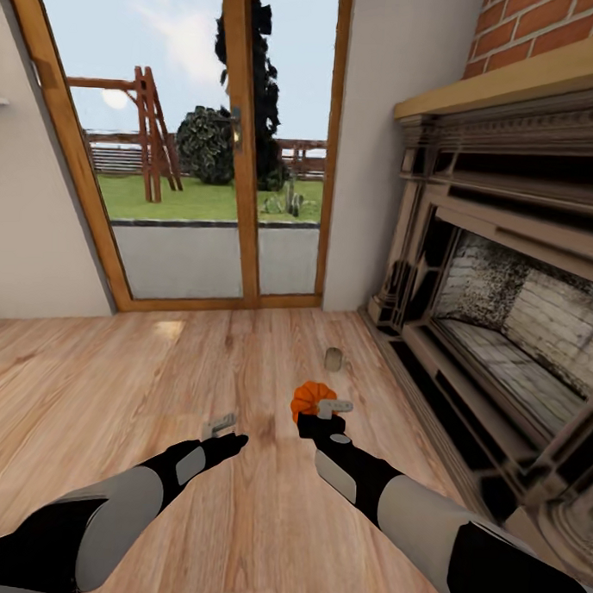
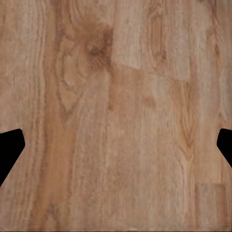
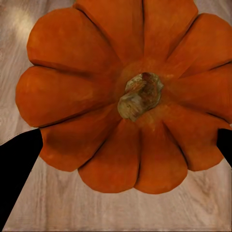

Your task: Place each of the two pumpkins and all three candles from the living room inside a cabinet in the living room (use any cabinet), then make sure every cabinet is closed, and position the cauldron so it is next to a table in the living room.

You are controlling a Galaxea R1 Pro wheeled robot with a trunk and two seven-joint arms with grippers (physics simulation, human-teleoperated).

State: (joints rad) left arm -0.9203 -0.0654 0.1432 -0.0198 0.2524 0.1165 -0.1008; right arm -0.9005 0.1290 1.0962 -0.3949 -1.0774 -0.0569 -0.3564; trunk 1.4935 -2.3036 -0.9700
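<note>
Gripping a small ribbed orange pumpkin (image 1: pixel 310 397) on the wooden plank floor (image 1: pixel 155 377), the right gripper (image 1: pixel 326 407) had its fingers spread to either side.

A pinch set off the stem line could have squeezed the round ribs out sideways and rolled the pumpkin toward the ornate beige fireplace (image 1: pixel 503 297). The left gripper (image 1: pixel 219 426) hung released over bare boards. A stubby grey-beige candle (image 1: pixel 333 359) stood just beyond, before the glass patio doors (image 1: pixel 208 155).

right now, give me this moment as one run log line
right gripper: jaws astride pumpkin, gripping it | left gripper: open, over bare floor | candle: on floor by fireplace
</note>
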